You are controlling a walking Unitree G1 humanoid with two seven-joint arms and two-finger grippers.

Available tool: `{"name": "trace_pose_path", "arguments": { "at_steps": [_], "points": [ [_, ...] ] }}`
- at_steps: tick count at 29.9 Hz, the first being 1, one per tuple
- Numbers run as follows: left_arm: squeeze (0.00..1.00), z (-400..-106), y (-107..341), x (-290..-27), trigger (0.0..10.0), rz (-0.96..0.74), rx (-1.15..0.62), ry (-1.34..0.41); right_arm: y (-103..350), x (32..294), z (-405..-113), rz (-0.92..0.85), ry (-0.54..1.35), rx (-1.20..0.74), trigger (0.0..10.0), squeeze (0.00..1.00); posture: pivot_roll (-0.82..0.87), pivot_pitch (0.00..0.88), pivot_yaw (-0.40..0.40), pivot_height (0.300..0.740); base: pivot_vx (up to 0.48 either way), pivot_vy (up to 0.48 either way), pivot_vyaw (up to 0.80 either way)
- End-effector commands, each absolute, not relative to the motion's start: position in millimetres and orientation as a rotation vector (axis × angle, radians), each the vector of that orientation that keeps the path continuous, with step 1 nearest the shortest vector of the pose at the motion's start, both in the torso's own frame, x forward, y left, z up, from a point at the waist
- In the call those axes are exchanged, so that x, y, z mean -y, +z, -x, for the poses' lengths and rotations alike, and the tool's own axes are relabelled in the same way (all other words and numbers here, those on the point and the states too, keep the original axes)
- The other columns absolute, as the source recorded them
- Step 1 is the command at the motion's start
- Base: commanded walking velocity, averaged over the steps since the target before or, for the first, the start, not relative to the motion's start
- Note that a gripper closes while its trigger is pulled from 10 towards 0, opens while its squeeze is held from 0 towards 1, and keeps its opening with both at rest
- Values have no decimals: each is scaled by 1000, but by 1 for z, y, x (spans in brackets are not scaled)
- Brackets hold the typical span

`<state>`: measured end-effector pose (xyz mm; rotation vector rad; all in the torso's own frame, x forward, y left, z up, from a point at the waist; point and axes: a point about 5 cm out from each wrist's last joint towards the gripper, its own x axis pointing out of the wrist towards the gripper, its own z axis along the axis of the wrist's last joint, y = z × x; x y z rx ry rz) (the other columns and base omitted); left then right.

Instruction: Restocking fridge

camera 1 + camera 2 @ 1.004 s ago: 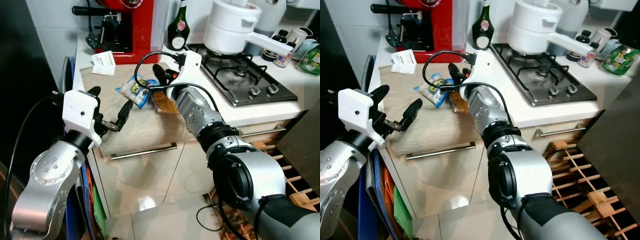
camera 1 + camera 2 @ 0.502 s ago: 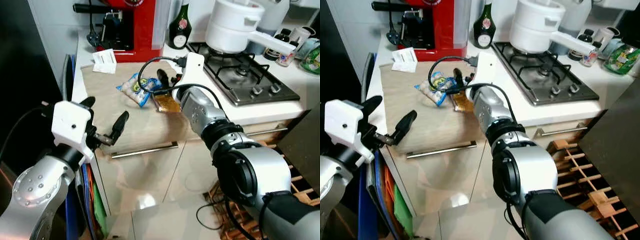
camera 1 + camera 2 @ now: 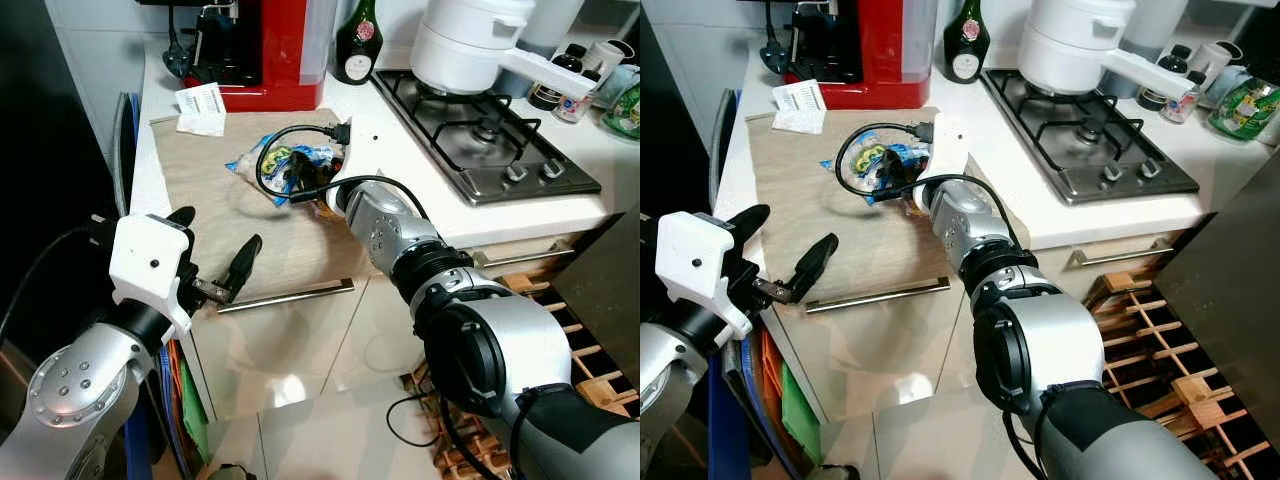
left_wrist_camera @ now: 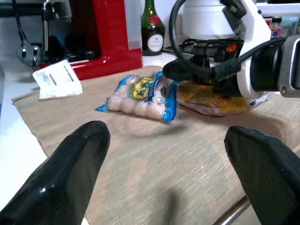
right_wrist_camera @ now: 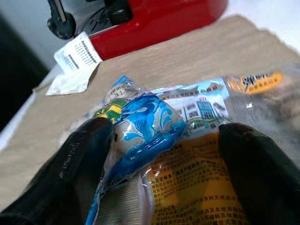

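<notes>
Right tool (image 5: 154, 140) spread wide, straddling blue packet (image 5: 140, 124) on counter (image 3: 290, 240) | orange packet (image 5: 197, 187) just beside | left tool (image 3: 215, 260) wide open, well apart.

Two food packets (image 3: 268, 166) lie on a mat (image 3: 300, 235) on the counter (image 3: 420, 160). Behind stand a coffee machine (image 3: 265, 50) and bottle (image 3: 357, 45); the hob (image 3: 480, 140) lies right.

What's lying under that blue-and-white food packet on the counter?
The blue packet overlaps a yellow-labelled clear packet, both on a beige mat. The right gripper, open, straddles them. What the yellow packet contains beneath the overlap is hidden.
</notes>
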<state>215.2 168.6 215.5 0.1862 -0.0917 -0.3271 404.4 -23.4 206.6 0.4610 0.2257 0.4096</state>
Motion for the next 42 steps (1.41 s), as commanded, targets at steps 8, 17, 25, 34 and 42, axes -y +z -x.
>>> {"name": "trace_pose_path", "arguments": {
  "at_steps": [8,17,25,34,42],
  "points": [
    [0,-217,218,-167,10000,-132,95,-322,177,19,-395,-547,415,-379,0,204,268,145,-123,740,0,0,0],
    [0,-224,221,-169,10000,62,97,-284,174,20,-394,-306,434,-341,0,463,255,143,-120,740,0,0,0],
    [0,-237,221,-166,10000,74,106,-306,225,23,-407,-140,446,-48,0,596,200,79,-121,740,0,0,0],
    [0,-265,224,-162,10000,88,157,-332,266,40,-411,-105,468,195,0,592,112,0,-105,740,0,0,0],
    [0,-295,212,-176,10000,-105,154,-182,252,84,-398,150,250,428,10000,0,53,0,-77,740,0,0,0]
  ]
}}
